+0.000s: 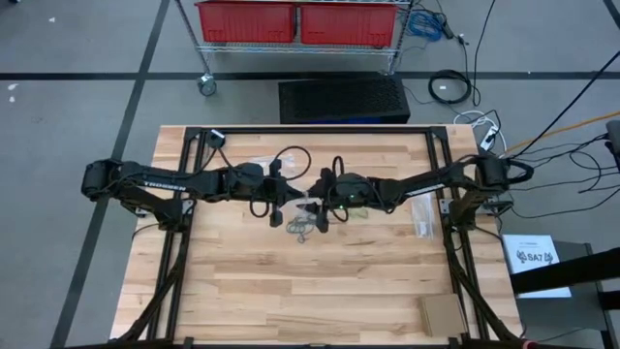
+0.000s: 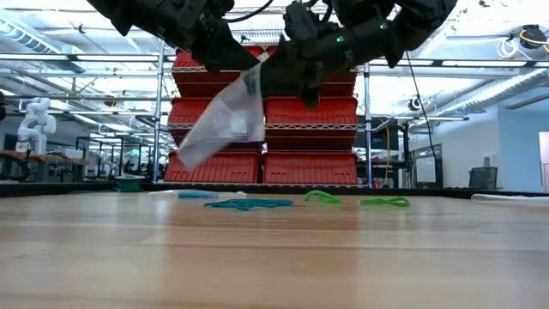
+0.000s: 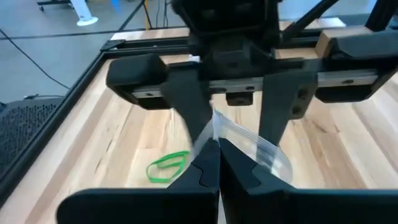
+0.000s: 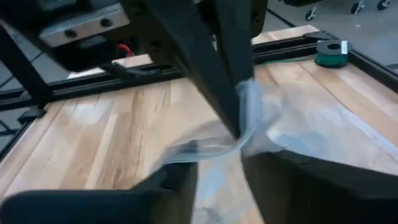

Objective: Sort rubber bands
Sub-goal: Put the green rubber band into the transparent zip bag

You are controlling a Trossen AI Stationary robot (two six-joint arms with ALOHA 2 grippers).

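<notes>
Meeting above the middle of the counter (image 1: 242, 281), both arms hang over the wood w/ a clear plastic bag (image 2: 225, 120) between them. The left tool (image 3: 217, 163) has its 2 fingers pressed together, pinching the bag's top edge; the left wrist view shows the film wedged right at the tips. The right tool (image 2: 292, 73) sits just beside it, facing the left one. Its fingers (image 3: 277, 99) stand apart in the left wrist view, 1 each side of the bag, so it's spread around the film rather than clamped on it. The bag droops down and away from the tools in the low view, well clear of the counter.

The rubber bands (image 1: 302, 229) lie on the counter in a loose cluster just below the 2 tools in the high view, near the counter's centre. In the low view they read as a row: teal-blue ones (image 2: 247, 203) toward the left, green ones (image 2: 322, 197) and (image 2: 384, 202) toward the right, all flat on the wood, none in the bag as far as can be told. 1 green band (image 3: 166, 167) shows in the left wrist view, lying on the wood beside the hanging bag.

More clear bags (image 1: 422, 215) lie flat by the right arm's base. A brown cardboard piece (image 1: 443, 312) sits near the counter's front right corner. Red bins (image 2: 309, 112) on a wire rack stand behind the counter.
</notes>
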